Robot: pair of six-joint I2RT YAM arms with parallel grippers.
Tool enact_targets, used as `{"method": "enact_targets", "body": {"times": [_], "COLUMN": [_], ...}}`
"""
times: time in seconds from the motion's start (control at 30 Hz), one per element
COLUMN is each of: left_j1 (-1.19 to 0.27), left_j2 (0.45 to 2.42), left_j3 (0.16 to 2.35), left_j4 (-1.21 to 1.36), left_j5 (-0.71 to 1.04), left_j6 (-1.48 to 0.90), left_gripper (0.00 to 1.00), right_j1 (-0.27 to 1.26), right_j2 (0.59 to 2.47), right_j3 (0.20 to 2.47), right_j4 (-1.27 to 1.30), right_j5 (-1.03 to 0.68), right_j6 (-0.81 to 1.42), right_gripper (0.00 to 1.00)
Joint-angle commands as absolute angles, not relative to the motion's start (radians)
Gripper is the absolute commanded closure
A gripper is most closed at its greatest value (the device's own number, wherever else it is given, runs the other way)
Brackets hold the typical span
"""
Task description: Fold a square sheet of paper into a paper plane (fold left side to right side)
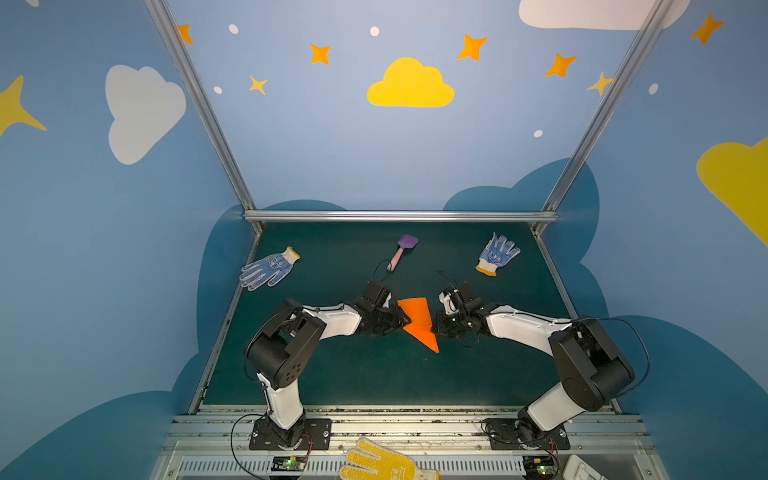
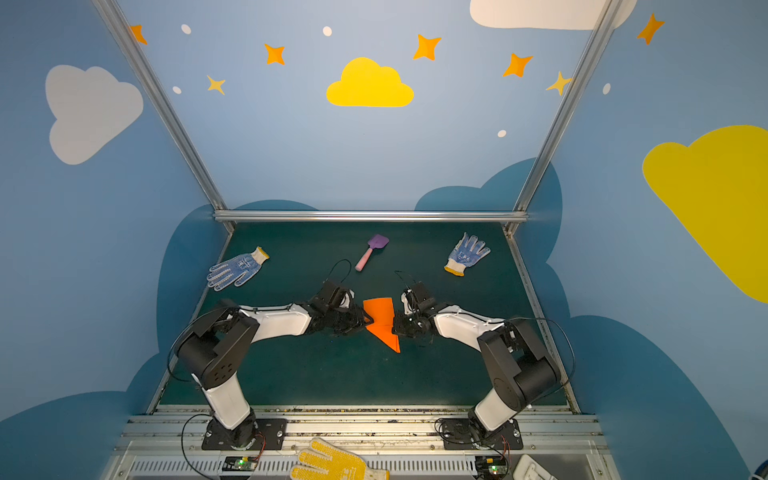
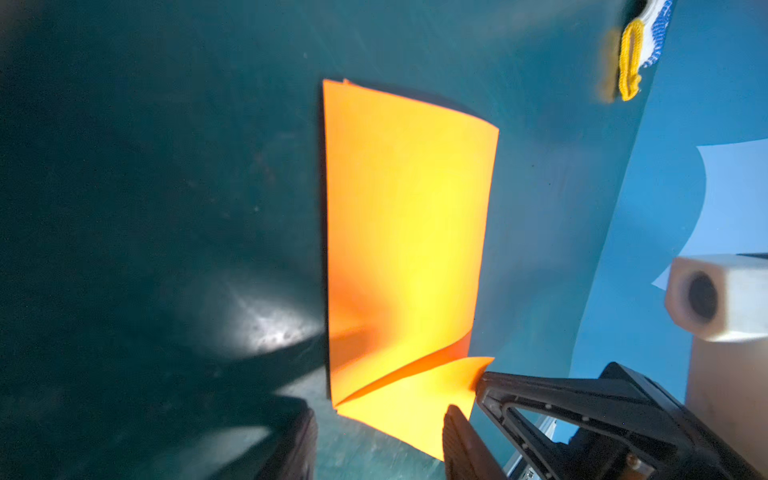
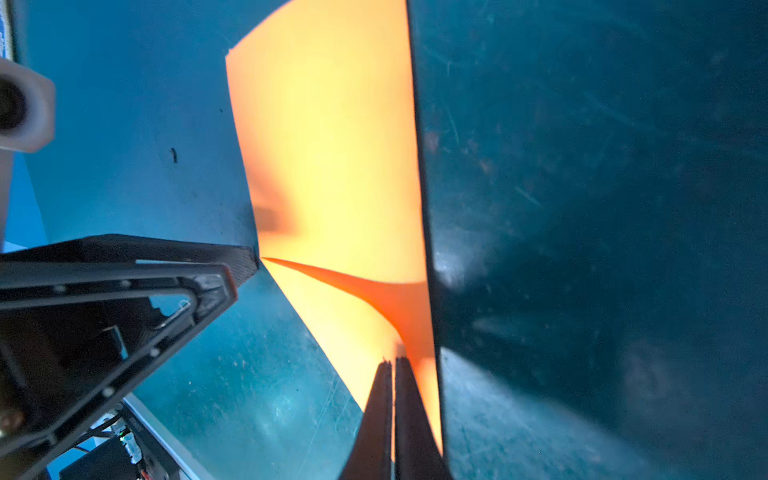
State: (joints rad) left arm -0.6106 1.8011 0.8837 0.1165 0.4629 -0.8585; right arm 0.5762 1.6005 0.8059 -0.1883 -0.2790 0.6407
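Presently, item: square sheet of paper (image 1: pixel 417 322), bright orange, one piece.

Location: middle of the green table (image 1: pixel 374 374). The left gripper (image 1: pixel 402 322) is against it at its 9 o'clock and the right gripper (image 1: pixel 435 327) at its 3 o'clock.

Condition: no longer square. Both top views show a narrow doubled strip, blunt toward 12 o'clock and slanted to a point toward 5 o'clock. The wrist views show a diagonal crease near the pointed end, where one layer lifts and curls (not pressed flat). The rest lies flat on the table, plain and unmarked.

Progress, as a judgement: the halving fold looks done and a nose is begun. The wing folds and firm creasing are left, so roughly midway.

Left gripper: jaws well apart, straddling the pointed end in the left wrist view and clamping nothing.

Right gripper: fingers (image 4: pixel 409 415) closed flush together, apparently pinching the lifted layer at the paper's edge.

Also present: spatula (image 1: pixel 401 251) at 12 o'clock of the paper, one blue-dotted glove (image 1: pixel 268 270) at 10 o'clock, and a second blue-dotted glove (image 1: pixel 496 254) at 2 o'clock. All are well apart from it.
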Motion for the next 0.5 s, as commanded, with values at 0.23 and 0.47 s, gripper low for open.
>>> {"method": "enact_targets", "body": {"times": [0.23,0.47], "left_j1": [-0.608,-0.609], "left_j2": [1.835,1.850], "left_j3": [0.870,0.862], "left_j4": [0.134,0.189], "left_j5": [0.478,0.511], "left_j6": [-0.867,-0.871], "left_gripper": [0.50,0.52], "right_j1": [0.555,0.546], "right_j2": [1.693,1.701], "right_j3": [0.836,0.813], "right_j4": [-0.171,-0.158], "right_j5": [-0.293,-0.293], "right_j6": [0.596,0.592], "right_gripper": [1.00,1.00]}}
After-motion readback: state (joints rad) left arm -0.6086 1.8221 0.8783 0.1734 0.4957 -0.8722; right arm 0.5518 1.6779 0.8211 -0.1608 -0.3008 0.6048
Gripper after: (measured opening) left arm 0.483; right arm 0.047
